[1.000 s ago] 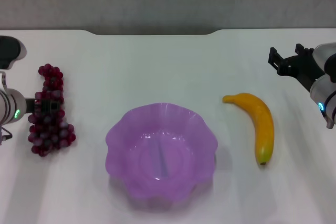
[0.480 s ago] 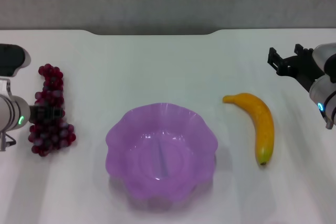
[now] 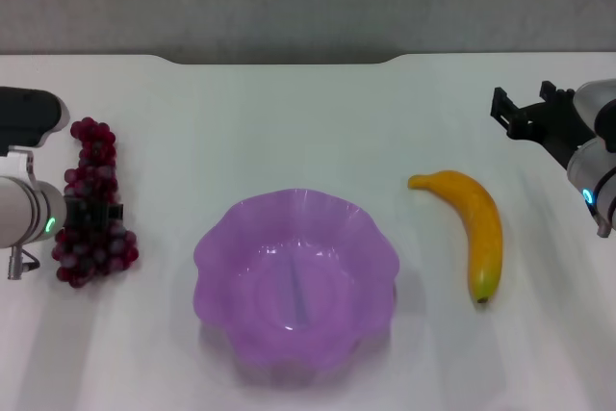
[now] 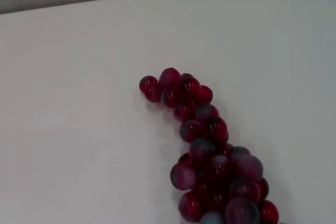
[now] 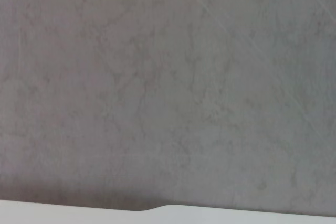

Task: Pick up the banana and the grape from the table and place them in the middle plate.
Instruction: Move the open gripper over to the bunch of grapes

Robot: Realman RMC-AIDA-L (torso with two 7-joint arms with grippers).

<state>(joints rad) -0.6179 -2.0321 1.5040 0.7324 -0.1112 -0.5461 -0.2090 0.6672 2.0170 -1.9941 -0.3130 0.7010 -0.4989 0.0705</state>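
Purple and translucent, the middle plate sits in the centre of the white table with nothing inside it. Both fruits are on the table, outside the plate. The grape lies at the robot's left side, well apart from the plate, and the banana lies at the right side, curved, with its greenish tip toward the robot.

The left gripper is above the middle of the grape bunch, and its dark fingers are open, so I judge it is not grasping the grape, and the bunch is not lifted from the table. The right gripper hangs in the air beyond the banana, not touching it; it is open.

What can go wrong from here, in my opinion: the bunch is long and loose, and the grip may hold only a few berries in the middle. When it goes up, both ends may hang down, single grapes may come off, or the whole bunch may slide out. A hanging end could also catch the wavy rim of the plate and push it away.
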